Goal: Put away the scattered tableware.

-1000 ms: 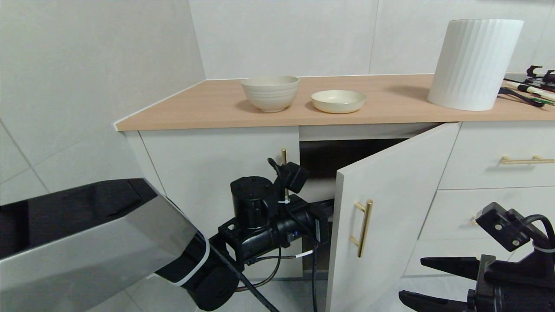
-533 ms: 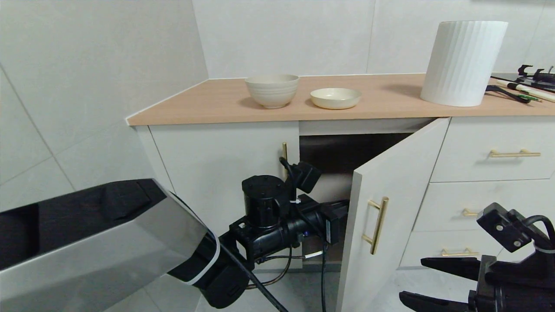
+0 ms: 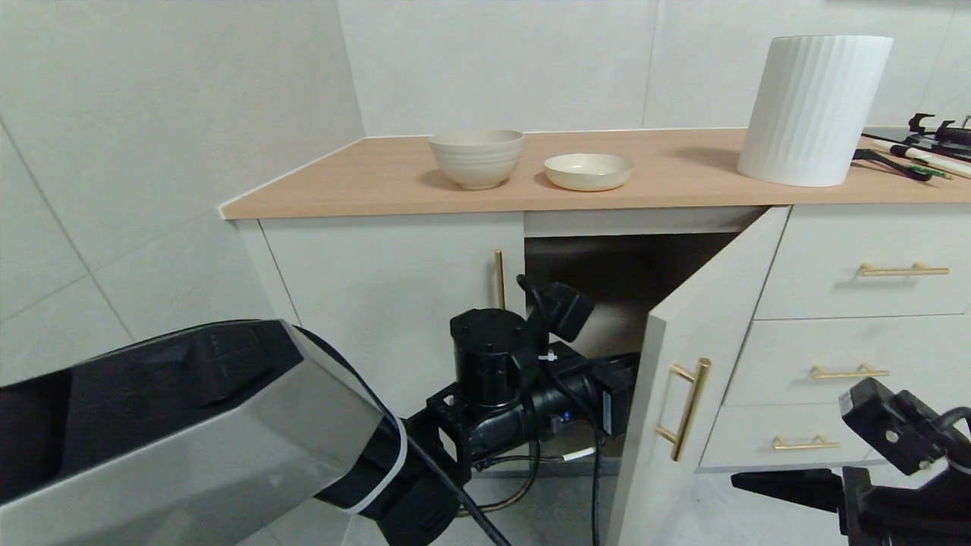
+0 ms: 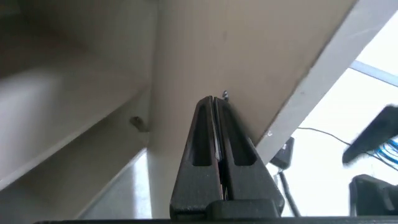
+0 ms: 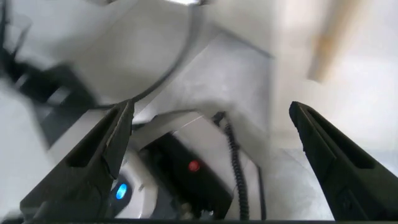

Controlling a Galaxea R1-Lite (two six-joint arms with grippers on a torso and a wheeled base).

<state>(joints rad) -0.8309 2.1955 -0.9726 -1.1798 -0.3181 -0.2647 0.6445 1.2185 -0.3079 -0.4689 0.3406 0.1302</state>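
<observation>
Judging by the open cabinet door, we've barely begun; bowl and dish sit on the surface. Left gripper together, right gripper apart.

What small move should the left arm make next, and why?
Probably swing the cabinet door wider. The left hand, shut, is at the door's inner face, the door stands only partly open, and the bowl and dish wait on the counter.

I see the cabinet opening half blocked by its ajar door — my left arm fills the gap beside it. Up on the countertop, bare wood lies left of the bowl; the ribbed white canister crowds the right.
</observation>
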